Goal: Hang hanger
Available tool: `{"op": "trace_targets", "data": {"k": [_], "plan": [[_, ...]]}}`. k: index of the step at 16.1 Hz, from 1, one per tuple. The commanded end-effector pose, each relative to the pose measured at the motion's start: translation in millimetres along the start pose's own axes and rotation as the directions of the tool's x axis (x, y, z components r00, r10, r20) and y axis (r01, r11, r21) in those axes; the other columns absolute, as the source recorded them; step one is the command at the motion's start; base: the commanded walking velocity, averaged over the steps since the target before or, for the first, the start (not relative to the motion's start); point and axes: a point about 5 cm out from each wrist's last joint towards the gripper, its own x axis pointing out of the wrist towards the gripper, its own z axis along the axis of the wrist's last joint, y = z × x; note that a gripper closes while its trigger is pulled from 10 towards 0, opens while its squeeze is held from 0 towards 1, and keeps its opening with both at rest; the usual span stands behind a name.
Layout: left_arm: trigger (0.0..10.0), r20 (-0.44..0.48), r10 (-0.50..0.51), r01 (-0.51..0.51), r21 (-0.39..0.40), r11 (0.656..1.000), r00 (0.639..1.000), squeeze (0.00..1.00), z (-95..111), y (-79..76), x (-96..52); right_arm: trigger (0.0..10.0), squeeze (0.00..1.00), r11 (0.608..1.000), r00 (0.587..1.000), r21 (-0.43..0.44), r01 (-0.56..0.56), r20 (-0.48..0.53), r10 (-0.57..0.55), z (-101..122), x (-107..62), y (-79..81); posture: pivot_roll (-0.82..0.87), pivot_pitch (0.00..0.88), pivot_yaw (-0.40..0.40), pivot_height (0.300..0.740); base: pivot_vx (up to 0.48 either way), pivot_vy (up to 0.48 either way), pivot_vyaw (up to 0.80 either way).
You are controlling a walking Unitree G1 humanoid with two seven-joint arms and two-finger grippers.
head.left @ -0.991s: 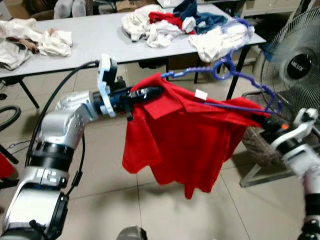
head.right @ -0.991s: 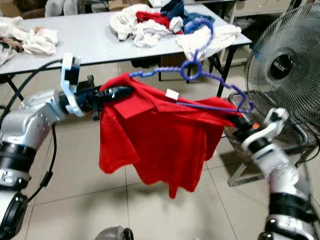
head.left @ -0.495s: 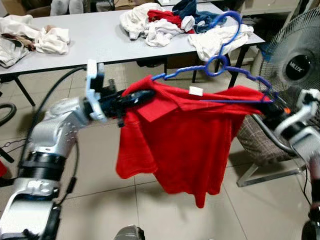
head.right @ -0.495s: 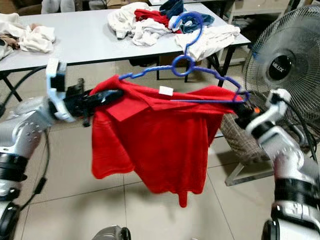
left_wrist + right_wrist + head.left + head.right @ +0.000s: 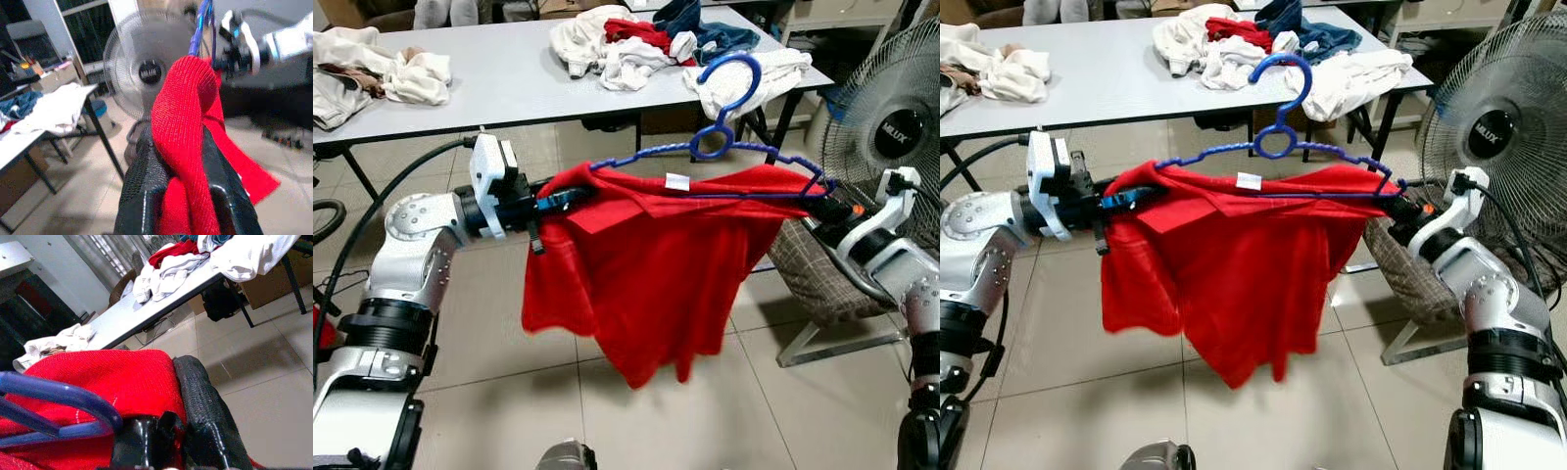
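Behind the arms, table [image 5: 509, 78]: grey top on black legs, with heaps of white, red and blue clothes [image 5: 636, 44] and more pale clothes [image 5: 382, 73] toward the robot's left.
Fan [image 5: 1498, 127]: standing at the robot's right, its wire guard beside the right arm.
Red shirt [image 5: 646, 264]: draped over the hanger, stretched between both grippers above the tiled floor [image 5: 489, 343].
Hanger [image 5: 1278, 147]: blue, hook pointing up, in the air in front of the table.
Left gripper [image 5: 570, 197]: clamped on the shirt's shoulder; the left wrist view shows red knit pinched between the black fingers [image 5: 146, 181].
Right gripper [image 5: 1400, 208]: at the opposite end; the right wrist view shows it closed over red cloth beside the blue hanger bar.
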Motion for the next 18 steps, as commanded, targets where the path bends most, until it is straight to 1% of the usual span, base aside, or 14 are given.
{"op": "trace_targets", "data": {"k": [1,2,3,4,6,7,8,9,11,13,14,15,17,18], "plan": [[0.0,-0.115,0.263,-0.254,0.093,0.963,0.958,0.00,10,29.7,-77.3,0.0,0.00,0.932,0.925,-0.049,0.360,0.151,-0.350,49,-62.6,-57.4,0.02,0.000,0.022,0.740,0.000,0.000,0.00],[0.0,-0.224,0.240,-0.206,0.163,0.965,0.945,0.00,2,27.9,-79.9,0.0,0.00,0.932,0.924,-0.050,0.360,0.156,-0.349,51,-61.5,-56.8,0.02,0.000,0.022,0.740,0.000,0.000,0.00],[0.0,-0.333,0.249,-0.182,0.219,0.959,0.909,0.00,-6,28.7,-83.4,0.0,0.00,0.933,0.924,-0.051,0.357,0.165,-0.345,53,-60.2,-55.7,0.02,0.000,0.022,0.740,0.000,0.000,0.00],[0.0,-0.447,0.300,-0.188,0.277,0.942,0.843,0.00,-14,32.7,-90.3,0.0,0.00,0.936,0.926,-0.055,0.348,0.175,-0.334,56,-58.7,-53.6,0.02,0.000,0.024,0.740,0.000,0.000,0.00],[0.0,-0.492,0.345,-0.209,0.310,0.927,0.799,0.00,-17,36.4,-95.3,0.0,0.00,0.937,0.927,-0.058,0.344,0.178,-0.329,58,-58.1,-52.8,0.02,0.000,0.026,0.740,0.000,0.000,0.00],[0.0,-0.515,0.413,-0.248,0.360,0.900,0.751,0.00,-18,42.0,-100.2,0.0,0.00,0.938,0.928,-0.063,0.342,0.178,-0.327,58,-58.5,-52.7,0.02,0.000,0.028,0.740,0.000,0.000,0.00],[0.0,-0.540,0.523,-0.284,0.466,0.838,0.659,0.00,-18,51.0,-106.9,0.0,0.00,0.937,0.929,-0.075,0.341,0.175,-0.325,58,-59.4,-53.0,0.02,0.000,0.031,0.740,0.000,0.000,0.00],[0.0,-0.540,0.565,-0.294,0.508,0.810,0.623,0.00,-17,54.5,-108.6,0.0,0.00,0.936,0.930,-0.084,0.342,0.173,-0.324,58,-59.6,-52.8,0.02,0.000,0.032,0.740,0.000,0.000,0.00],[0.0,-0.537,0.598,-0.287,0.553,0.782,0.595,0.00,-18,57.6,-107.0,0.0,0.00,0.935,0.933,-0.104,0.338,0.164,-0.319,57,-57.9,-51.0,0.02,0.000,0.034,0.740,0.000,0.000,0.00],[0.0,-0.544,0.587,-0.238,0.579,0.780,0.600,0.00,-18,58.1,-95.4,0.0,0.00,0.934,0.942,-0.148,0.325,0.138,-0.306,52,-52.7,-47.3,0.02,0.000,0.036,0.740,0.000,0.000,0.00],[0.0,-0.544,0.586,-0.236,0.580,0.780,0.600,0.00,-18,58.0,-94.5,0.0,0.00,0.932,0.943,-0.159,0.325,0.133,-0.306,52,-52.1,-46.9,0.02,0.000,0.038,0.740,0.000,0.000,0.00],[0.0,-0.560,0.583,-0.213,0.588,0.780,0.589,0.00,-20,57.8,-94.5,0.0,0.00,0.930,0.943,-0.169,0.325,0.125,-0.307,51,-51.8,-46.7,0.02,0.000,0.039,0.740,0.000,0.000,0.00],[0.0,-0.617,0.574,-0.134,0.610,0.781,0.538,0.00,-24,56.2,-102.7,0.0,0.00,0.924,0.938,-0.174,0.340,0.139,-0.319,60,-57.1,-49.7,0.02,0.000,0.040,0.740,0.000,0.000,0.00],[0.0,-0.628,0.574,-0.130,0.607,0.784,0.525,0.00,-26,55.5,-104.7,0.0,0.00,0.918,0.934,-0.184,0.351,0.143,-0.328,64,-59.9,-51.5,0.02,0.000,0.040,0.740,0.000,0.000,0.00]]}}
